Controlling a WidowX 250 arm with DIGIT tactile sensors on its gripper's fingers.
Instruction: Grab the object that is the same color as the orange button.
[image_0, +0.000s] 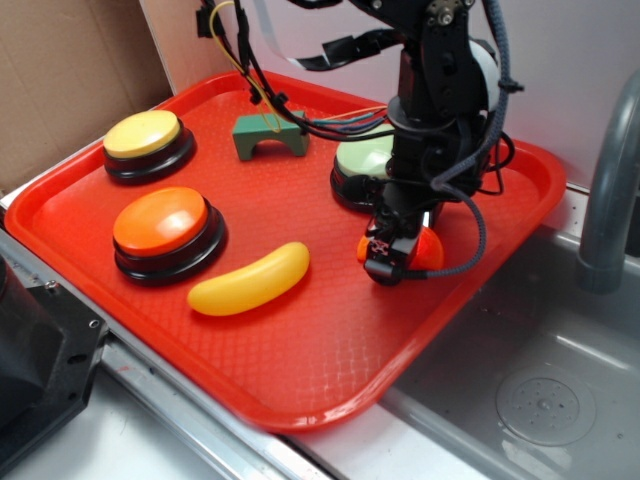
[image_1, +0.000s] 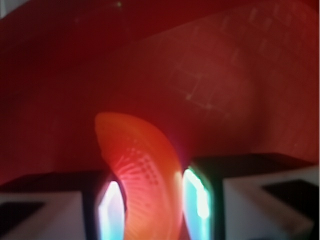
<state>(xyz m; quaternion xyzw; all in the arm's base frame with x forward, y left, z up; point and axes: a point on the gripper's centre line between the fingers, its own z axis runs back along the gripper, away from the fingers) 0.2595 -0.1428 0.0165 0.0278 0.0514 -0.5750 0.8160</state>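
Gripper (image_0: 392, 252) sits clamped on the orange segment (image_1: 145, 175) (wedged between both pads); crescent's long axis curves up-left, away from the fingers.

Glossy orange citrus segment (image_1: 142, 170) between the jaws, on the red tray (image_0: 300, 350)

Arm's coming straight down from the top of the exterior view, black wrist pointing almost vertically with cables looped around it. The hand (image_0: 392, 252) is low (wrist cam is blurry), fingers (image_1: 196, 196) clamped on the orange segment (image_1: 145, 170).
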